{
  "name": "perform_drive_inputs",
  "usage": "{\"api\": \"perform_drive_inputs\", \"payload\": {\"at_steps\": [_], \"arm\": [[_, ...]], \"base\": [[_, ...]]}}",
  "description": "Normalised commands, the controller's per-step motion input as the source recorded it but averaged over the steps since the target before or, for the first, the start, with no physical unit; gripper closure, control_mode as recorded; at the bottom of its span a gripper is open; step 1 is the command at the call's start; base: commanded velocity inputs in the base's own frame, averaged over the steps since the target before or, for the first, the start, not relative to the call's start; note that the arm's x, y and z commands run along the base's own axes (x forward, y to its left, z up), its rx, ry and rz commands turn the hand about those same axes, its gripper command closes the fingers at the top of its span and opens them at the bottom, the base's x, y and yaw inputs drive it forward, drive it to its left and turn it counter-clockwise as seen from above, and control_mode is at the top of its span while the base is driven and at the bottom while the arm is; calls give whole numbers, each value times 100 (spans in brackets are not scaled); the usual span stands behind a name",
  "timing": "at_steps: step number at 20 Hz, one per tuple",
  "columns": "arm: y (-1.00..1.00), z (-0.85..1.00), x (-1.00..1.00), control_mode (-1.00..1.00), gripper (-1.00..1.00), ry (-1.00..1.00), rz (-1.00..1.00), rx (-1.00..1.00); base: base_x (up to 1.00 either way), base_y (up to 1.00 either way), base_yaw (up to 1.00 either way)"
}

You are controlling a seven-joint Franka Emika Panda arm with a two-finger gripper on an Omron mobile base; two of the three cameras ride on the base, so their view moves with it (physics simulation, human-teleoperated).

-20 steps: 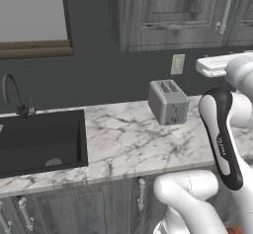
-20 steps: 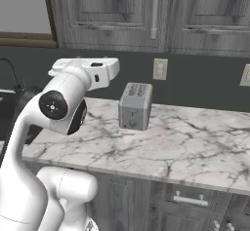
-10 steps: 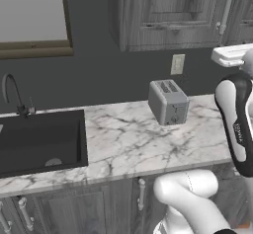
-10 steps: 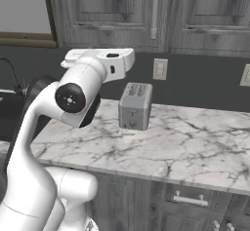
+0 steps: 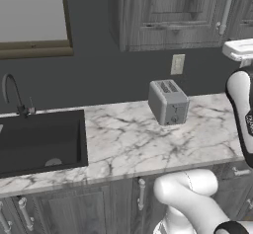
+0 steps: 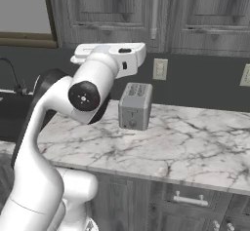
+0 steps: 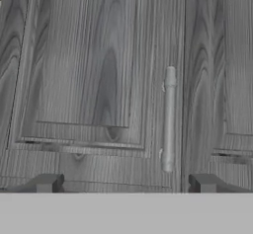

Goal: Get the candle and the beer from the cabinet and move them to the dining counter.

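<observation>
A: With the cabinet (image 5: 170, 13) doors shut, standing at the first step: opening up. From the left base view, cabinet at twelve to one o'clock above the toaster (image 5: 168, 101), bar handle (image 5: 225, 8) at one o'clock, white arm raised at three.

B: And the candle, the beer?

A: Presumably behind those doors; cannot tell from here. No sign of the dining counter either.

B: Right base view?

A: Wrist lifted to about eleven o'clock, level with the cabinet's lower edge, handle (image 6: 155, 10) at twelve just above it. Toaster (image 6: 135, 105) at centre on the marble worktop (image 6: 195, 147), outlet (image 6: 159, 69) behind.

B: Hand view?

A: Facing the door panel square on. Handle (image 7: 169, 119) upright, slightly toward three o'clock of centre, close by the seam between doors. Gripper (image 7: 126, 183) spread wide, tips at seven and five o'clock, gripping nothing.

B: Next move?

A: Likely shifting toward three o'clock to centre the handle between the tips, advancing, closing on the bar, then pulling the door out.
</observation>
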Motion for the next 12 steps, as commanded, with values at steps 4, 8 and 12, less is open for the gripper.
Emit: {"api": "perform_drive_inputs", "payload": {"at_steps": [4,8,12], "arm": [[-30,5,0,-100,-100,-2,0,0],[-26,0,0,-100,-100,-3,0,0],[-24,0,3,-100,-100,-4,0,0]], "base": [[0,0,0],[0,0,0],[0,0,0]]}}
